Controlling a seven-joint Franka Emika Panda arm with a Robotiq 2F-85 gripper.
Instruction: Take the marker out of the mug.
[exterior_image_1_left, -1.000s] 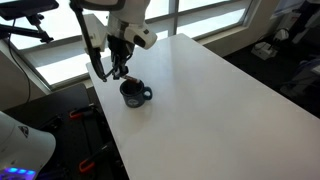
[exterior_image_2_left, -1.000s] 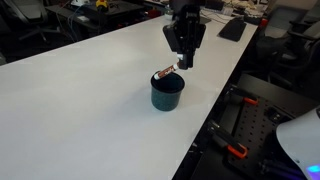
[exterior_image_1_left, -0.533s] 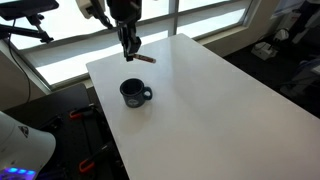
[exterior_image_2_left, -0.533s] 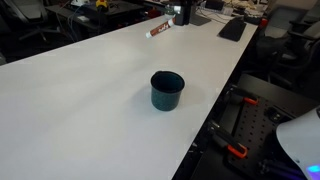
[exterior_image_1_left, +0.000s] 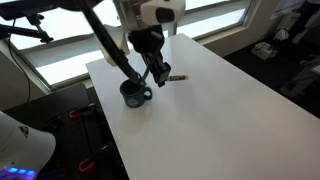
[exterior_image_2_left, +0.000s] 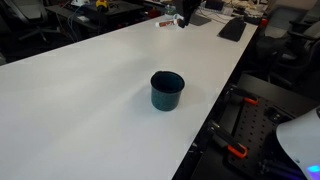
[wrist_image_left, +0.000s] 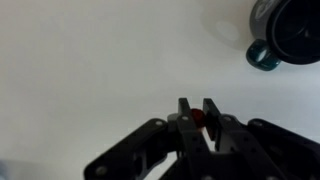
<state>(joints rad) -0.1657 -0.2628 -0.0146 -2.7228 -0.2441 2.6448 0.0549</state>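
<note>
— Where's the marker (exterior_image_1_left: 176, 77)?
— Outside the mug (exterior_image_1_left: 133, 93), near its handle side, over the bench (exterior_image_1_left: 220, 110).
— And the gripper (exterior_image_1_left: 163, 79)?
— Pinching the marker, reddish end between its fingers (wrist_image_left: 186, 112).

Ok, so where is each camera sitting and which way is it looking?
In an exterior view: high beside the table, facing the windows; shows the arm and gripper holding the marker near the mug.
In an exterior view: lower, looking across the table at the mug; the gripper shows at the top edge, the robot's base at the right edge.
Wrist view: looks down at the table; the fingers pinch the marker.
Shared: all three see the mug.
</note>
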